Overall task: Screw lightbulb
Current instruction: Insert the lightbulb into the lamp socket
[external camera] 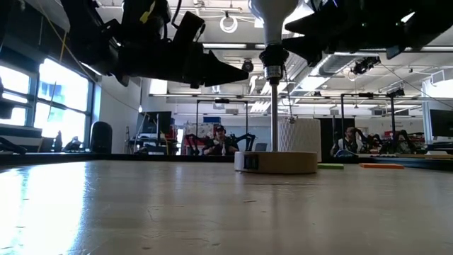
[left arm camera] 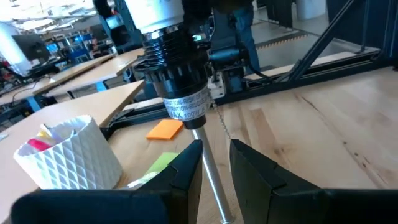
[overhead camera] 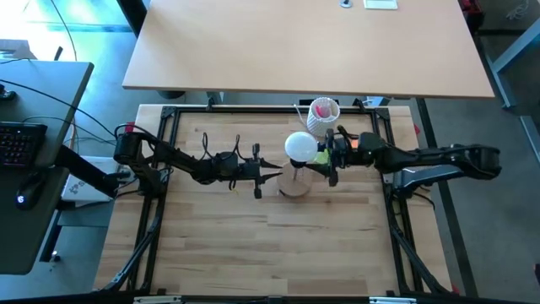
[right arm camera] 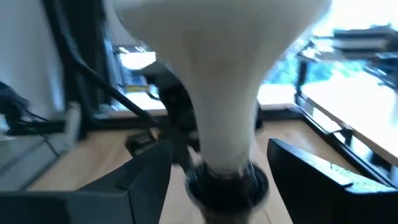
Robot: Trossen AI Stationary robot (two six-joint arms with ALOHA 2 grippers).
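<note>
High view, left to right: left gripper (overhead camera: 272, 176), jaws parted, reaches toward the socket stem (left arm camera: 211, 180); lightbulb (overhead camera: 299, 146) stands seated in the black socket (left arm camera: 177, 65); right gripper (overhead camera: 326, 159), jaws apart, straddles its neck without visibly clamping. Turning likely needs an even grip and a steadied stem. Bulb axis vertical, globe up, base down.

The lightbulb (overhead camera: 299, 145) is showing plain frosted white above a black ribbed socket (left arm camera: 175, 59) on a silvery rod (external camera: 274, 117). Behind it, a white cup (left arm camera: 71, 155) is wearing a diamond-ribbed pattern, with pink contents (overhead camera: 323, 109) showing. An orange note (left arm camera: 165, 129) is lying on the pale striped wooden table (overhead camera: 337, 245).
</note>
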